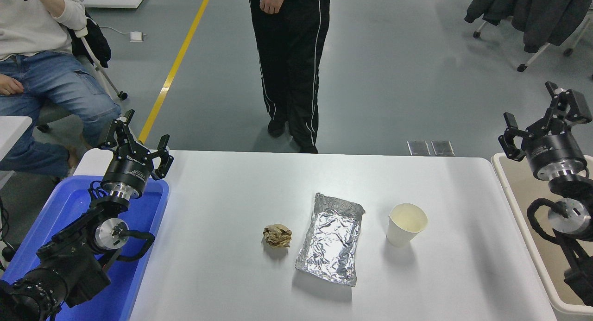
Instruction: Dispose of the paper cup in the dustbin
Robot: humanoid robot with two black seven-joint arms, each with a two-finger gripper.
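The white paper cup stands upright on the white table, right of centre, its cream inside showing. The beige dustbin stands off the table's right edge, partly cut off by the picture. My right gripper is open and empty, held above the dustbin's far end, well to the right of the cup and beyond it. My left gripper is open and empty, parked over the blue bin at the lower left.
A crumpled brown paper ball and a foil pouch lie left of the cup. A blue plastic bin stands at the table's left edge. One person stands at the far side; another sits at the upper left.
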